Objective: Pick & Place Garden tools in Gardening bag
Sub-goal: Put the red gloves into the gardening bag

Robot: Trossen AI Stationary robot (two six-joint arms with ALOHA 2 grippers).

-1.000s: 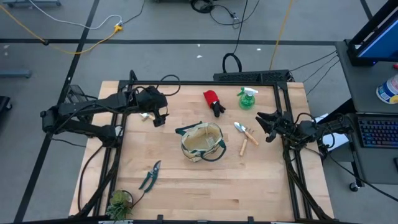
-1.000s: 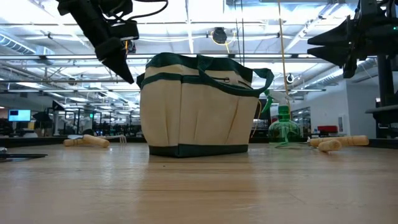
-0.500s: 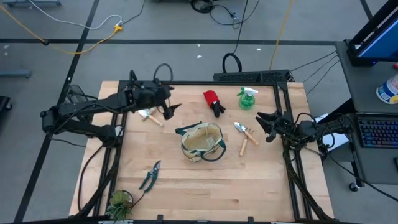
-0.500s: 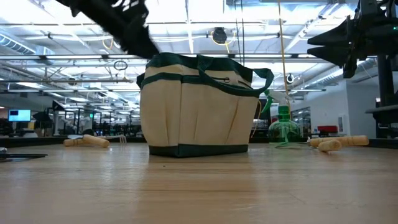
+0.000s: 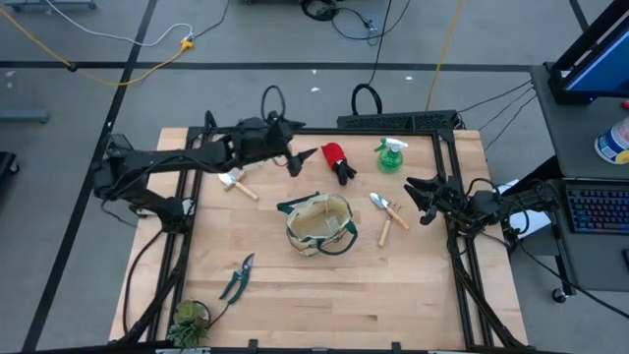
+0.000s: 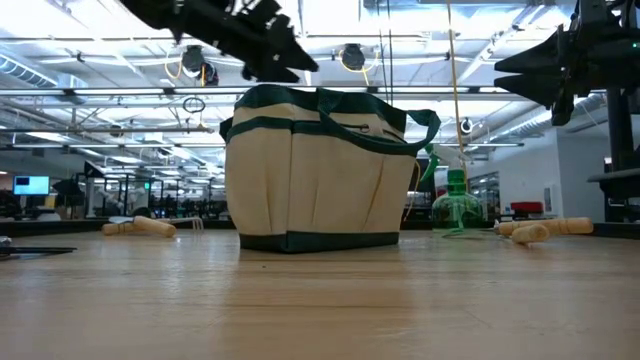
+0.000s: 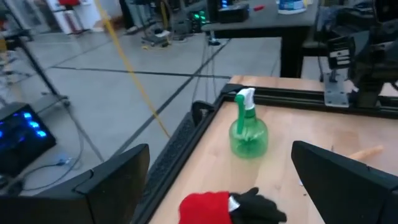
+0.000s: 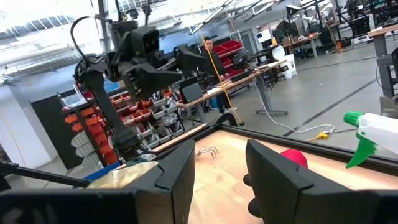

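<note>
Sitting upright, gardening bag [image 5: 319,225] (interior looks bare).

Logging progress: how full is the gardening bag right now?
Empty as far as visible: in the high view the gardening bag shows only bare beige lining inside, and its lower depths are not clearly visible.

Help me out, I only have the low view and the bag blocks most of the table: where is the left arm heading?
Observer: The left gripper hangs open beside the red-and-black glove, on the bag's far side.
Operator: Is it carrying anything?
Observer: No, nothing sits between its fingers.
Operator: And the right arm?
Observer: The right gripper waits at the table's right edge, near two wooden-handled tools.
</note>
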